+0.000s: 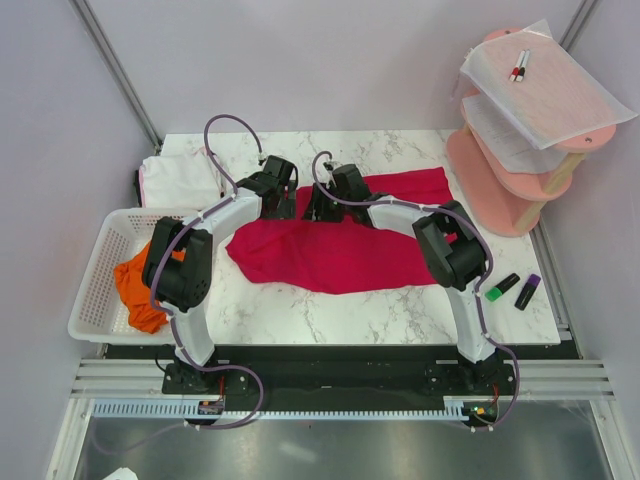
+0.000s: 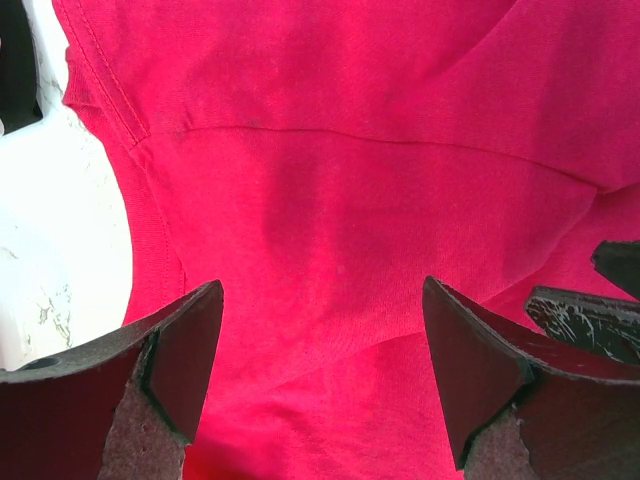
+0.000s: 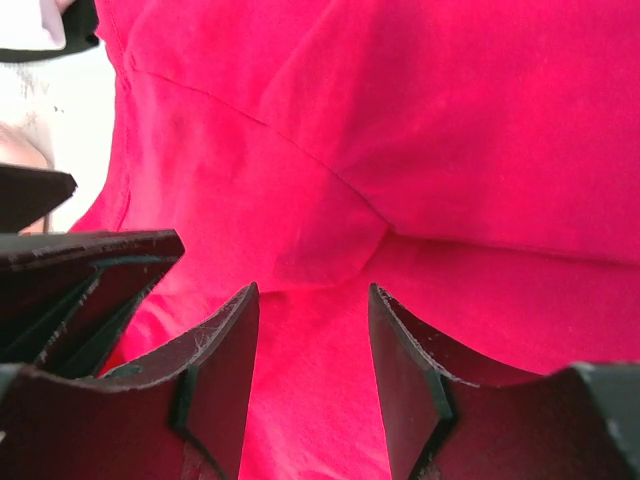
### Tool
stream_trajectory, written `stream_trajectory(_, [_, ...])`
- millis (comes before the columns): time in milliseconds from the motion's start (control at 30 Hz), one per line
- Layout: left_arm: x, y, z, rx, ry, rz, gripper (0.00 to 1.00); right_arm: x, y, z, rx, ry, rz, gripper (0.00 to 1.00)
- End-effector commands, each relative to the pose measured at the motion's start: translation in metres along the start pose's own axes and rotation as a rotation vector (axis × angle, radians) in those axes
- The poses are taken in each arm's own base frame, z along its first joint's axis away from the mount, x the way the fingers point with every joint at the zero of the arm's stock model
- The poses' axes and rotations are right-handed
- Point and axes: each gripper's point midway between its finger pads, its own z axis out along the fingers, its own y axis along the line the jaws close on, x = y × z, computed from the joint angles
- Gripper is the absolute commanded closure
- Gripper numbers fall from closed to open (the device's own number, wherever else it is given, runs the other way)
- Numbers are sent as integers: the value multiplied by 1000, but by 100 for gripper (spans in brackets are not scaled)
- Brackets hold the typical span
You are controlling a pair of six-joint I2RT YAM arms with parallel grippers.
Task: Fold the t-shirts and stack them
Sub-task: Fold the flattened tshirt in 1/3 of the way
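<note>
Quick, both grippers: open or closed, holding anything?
Left gripper: open wide over the red t-shirt, gripping nothing.
Right gripper: open, narrower gap, over the same shirt, gripping nothing.

Left claw (image 2: 320, 370) gapes wide over the crimson-red t-shirt (image 2: 350, 190).

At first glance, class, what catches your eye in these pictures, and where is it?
A crimson-red t-shirt lies spread across the middle of the marble table, with the left gripper and right gripper open close above it. An orange t-shirt is bunched in the white basket at the left, and a pink shelf stands far right.
</note>
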Motion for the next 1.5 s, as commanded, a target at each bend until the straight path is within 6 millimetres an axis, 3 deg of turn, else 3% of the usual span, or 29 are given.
stream_trajectory(0, [-12,3,0,-20,-43,-4,13,-12,13,11,-39,-30,-16,45])
stream_trajectory(267, [-4,6,13,-45,-18,-4,13,-11,33,22,-138,-35,-11,52])
stream_trajectory(467, [4,10,19,-66,1,0,14,-29,62,10,-244,-83,-22,55])
stream_trajectory(833, [4,18,20,-84,3,-7,14,-36,73,15,-267,-115,-46,55])
stream_trajectory(1067, [7,28,23,-108,13,-17,14,-41,93,1,-313,-151,-74,54])
stream_trajectory(1267, [9,42,30,-153,30,-54,18,-35,98,-1,-338,-145,-62,54])
stream_trajectory(1467, [8,54,52,-177,69,-100,20,-28,104,-8,-359,-142,-62,54])
